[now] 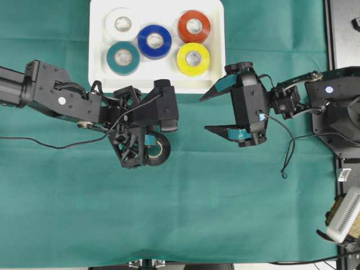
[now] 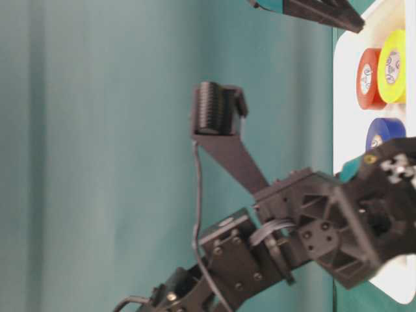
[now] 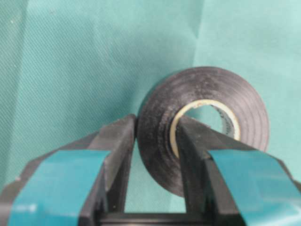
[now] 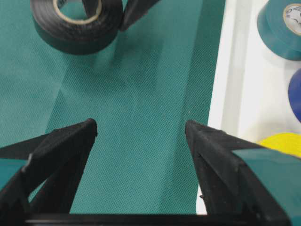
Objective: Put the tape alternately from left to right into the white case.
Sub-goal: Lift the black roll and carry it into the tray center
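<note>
- Overhead: white case (image 1: pixel 95 70) sits at 12 o'clock on the green cloth (image 1: pixel 225 214). Five rolls inside: white tape (image 1: pixel 122 23) and red tape (image 1: pixel 194 26) along the far side, blue tape (image 1: pixel 154 41) in the middle, teal tape (image 1: pixel 124 58) and yellow tape (image 1: pixel 193 59) along the near side.
- Overhead: left gripper (image 1: pixel 153 147) is just off the case's near rim at about 6 o'clock, clamped on the black tape (image 1: pixel 160 149), which is outside the case over the cloth. Can't tell from this view if the roll touches the cloth.
- Overhead: right gripper (image 1: pixel 208 112) is at 3 o'clock of the left one, jaws spread wide, nothing between them, near the case's near right corner.
- Table-level: picture is turned sideways. Left arm and its wrist camera in view, black roll not visible. Case at the right edge with red, yellow and blue rolls showing.
- Left wrist: one finger (image 3: pixel 115 150) on the outside of the black roll, the other finger through the pale core; the roll's wall is squeezed between them.
- Right wrist: right jaws wide apart, only cloth between. Black roll at 11 o'clock with the left gripper's tips on it; case rim at 3 o'clock, with teal, blue and yellow rolls partly showing.
</note>
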Controlling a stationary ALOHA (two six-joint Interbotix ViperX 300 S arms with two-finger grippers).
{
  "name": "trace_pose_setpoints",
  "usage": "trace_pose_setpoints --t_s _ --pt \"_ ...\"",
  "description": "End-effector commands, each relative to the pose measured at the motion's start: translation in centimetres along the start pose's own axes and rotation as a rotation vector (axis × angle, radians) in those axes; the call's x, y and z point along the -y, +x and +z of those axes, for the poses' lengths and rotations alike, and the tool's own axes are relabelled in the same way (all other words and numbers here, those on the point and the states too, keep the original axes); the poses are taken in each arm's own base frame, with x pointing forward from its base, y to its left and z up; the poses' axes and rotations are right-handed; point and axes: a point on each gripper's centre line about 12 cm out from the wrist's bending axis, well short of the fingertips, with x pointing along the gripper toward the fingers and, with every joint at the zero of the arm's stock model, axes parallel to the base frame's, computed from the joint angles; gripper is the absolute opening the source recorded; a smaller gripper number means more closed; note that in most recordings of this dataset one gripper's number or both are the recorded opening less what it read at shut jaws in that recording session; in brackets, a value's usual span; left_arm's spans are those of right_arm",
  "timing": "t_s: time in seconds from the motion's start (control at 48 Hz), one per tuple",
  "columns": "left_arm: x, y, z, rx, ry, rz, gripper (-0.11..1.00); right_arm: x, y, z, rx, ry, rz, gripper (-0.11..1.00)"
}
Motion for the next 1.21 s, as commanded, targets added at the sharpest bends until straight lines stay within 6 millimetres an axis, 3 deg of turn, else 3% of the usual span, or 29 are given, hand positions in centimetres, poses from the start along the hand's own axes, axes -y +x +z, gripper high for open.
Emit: trace_pose_setpoints --t_s 0.0,0.417,1.188 --pt "0.6 -1.9 1.6 0.055 0.003 -0.018 -0.04 -0.1 -0.3 0.9 0.032 -0.005 0.002 0.83" --pt "-0.5 -2.5 2.7 0.057 -0.008 0.001 -0.04 -0.1 -0.3 0.9 0.032 -0.006 0.002 0.83" --pt "-10.1 -3.9 5.9 0.120 -0.144 0.127 -0.04 -0.1 -0.3 0.8 0.030 -0.003 0.004 0.83"
